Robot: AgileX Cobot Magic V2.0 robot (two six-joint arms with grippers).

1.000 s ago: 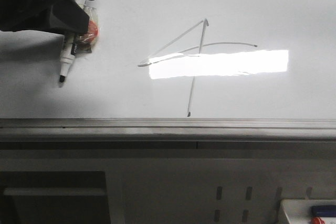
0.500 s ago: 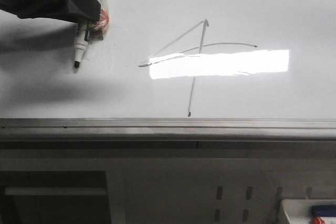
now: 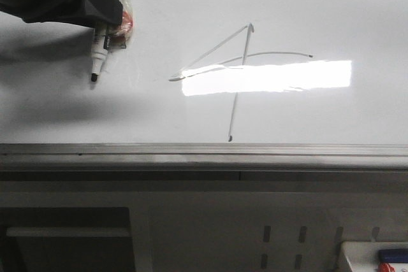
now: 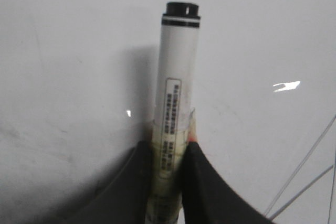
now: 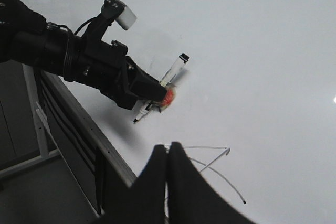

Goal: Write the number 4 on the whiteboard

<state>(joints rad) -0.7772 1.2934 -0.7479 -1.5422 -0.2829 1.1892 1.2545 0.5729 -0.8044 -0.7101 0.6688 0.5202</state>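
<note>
- As seen in the front view, the left gripper (image 3: 105,27) enters from the upper left with its fingers clamped on a marker (image 3: 99,49), which points down and toward the camera. The tip hangs over the whiteboard (image 3: 331,17); contact cannot be confirmed, and a shadow lies beneath it.
- The number 4 (image 3: 239,71) sits at board centre, well to the right of the marker tip, crossed by a bright glare band. All three strokes appear drawn, so the figure is judged complete.
- The marker is judged light, rigid and smooth-barrelled, so it is liable to slip or rotate under writing pressure. Best hold: mid-barrel, as held, with the tip clear.
- The board is judged stiff and glossy; fresh ink smears if brushed.
- In the left wrist view, both fingers (image 4: 207,192) press the marker barrel (image 4: 176,103) from either side, around its printed label. Thin strokes of the 4 (image 4: 304,182) show at the frame edge.
- In the right wrist view, the right gripper (image 5: 167,156) has its fingers together and holds nothing. It hovers above the board's near edge, close to the 4 (image 5: 210,161).
- The left arm (image 5: 58,53) reaches across the board at a low angle, and the marker (image 5: 168,80) slants down toward the surface.
</note>
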